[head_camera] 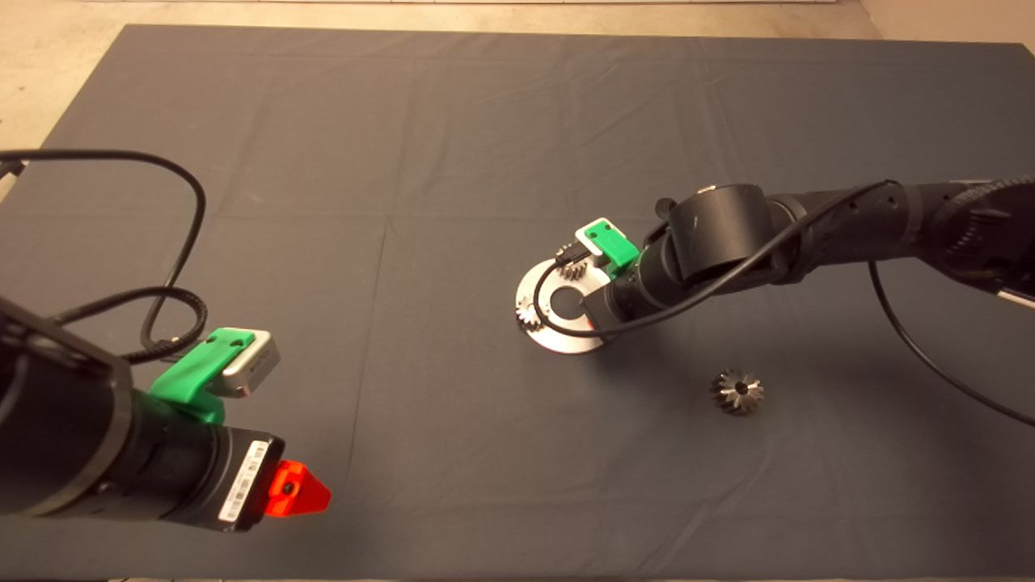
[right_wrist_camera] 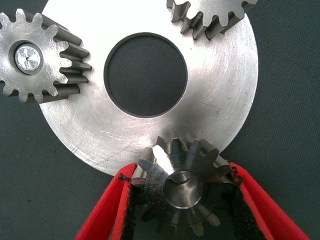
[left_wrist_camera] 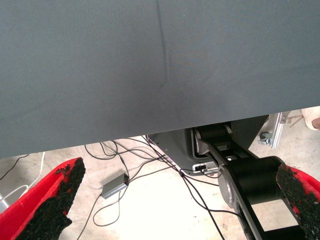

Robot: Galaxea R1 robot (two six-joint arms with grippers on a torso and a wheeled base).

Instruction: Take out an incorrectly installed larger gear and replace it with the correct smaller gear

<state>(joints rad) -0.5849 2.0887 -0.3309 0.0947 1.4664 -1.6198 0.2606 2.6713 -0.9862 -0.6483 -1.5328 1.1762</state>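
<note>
A: What does the right gripper have?

B: It's clamped on the smaller gear, holding it at the rim of the steel disc, beside the 2 silver gears already mounted there.

A: How should it seat?

B: I'd lower it straight, keep it level, and only let go once the bore settles.

A: Its look?

B: Dark grey, blunt teeth, a round hub.

A: The larger gear?

B: Off the disc, lying alone on the mat, flared and shiny.

A: The left gripper?

B: Parked at the mat's near edge, fingers spread, empty.
</note>
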